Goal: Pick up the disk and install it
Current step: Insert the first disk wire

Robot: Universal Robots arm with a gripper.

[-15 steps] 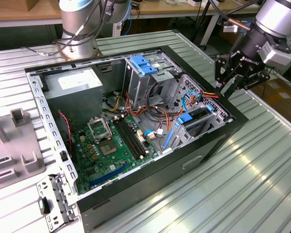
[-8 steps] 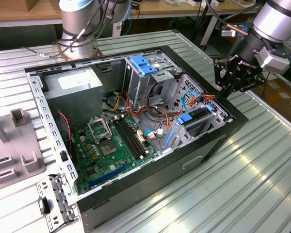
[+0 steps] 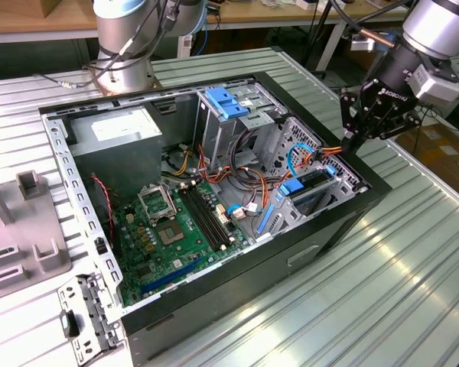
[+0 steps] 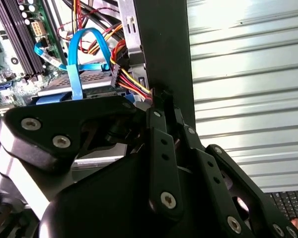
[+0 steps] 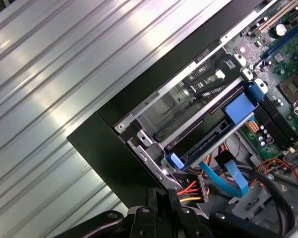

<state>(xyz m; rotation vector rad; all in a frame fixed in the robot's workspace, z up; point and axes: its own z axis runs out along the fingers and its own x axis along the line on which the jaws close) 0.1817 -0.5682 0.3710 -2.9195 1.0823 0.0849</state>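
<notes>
Where the exterior view looks down on the open computer case [image 3: 214,306] lying on its side upon the ribbed metal table [image 3: 398,290], the gripper [image 3: 357,136] hangs over the case's rim at that view's right, its dark fingers drawn together with power wires held between them. The disk [image 3: 312,191] sits inside the case in the drive cage [image 3: 306,200] near that rim, just below and to the exterior view's left of the fingertips, with blue plastic along its edge. A motherboard [image 3: 176,229] fills the case floor, and a grey power supply [image 3: 115,138] stands at the far left corner.

In the second wrist view, the gripper [image 4: 163,101] reaches toward the black case wall, its finger links closed up against each other. The disk [image 4: 87,82] lies just beyond the gripper's body, a blue data cable [image 4: 75,59] looping over it and a bundle of red, yellow and black power wires [image 4: 131,85] running into the fingertips.

In the first wrist view, the gripper [image 5: 161,196] shows tips together near the cage corner. The disk [image 5: 208,144] rests edge-on in the cage, its blue rail tab [image 5: 174,161] close to the fingertips but not touching them.
</notes>
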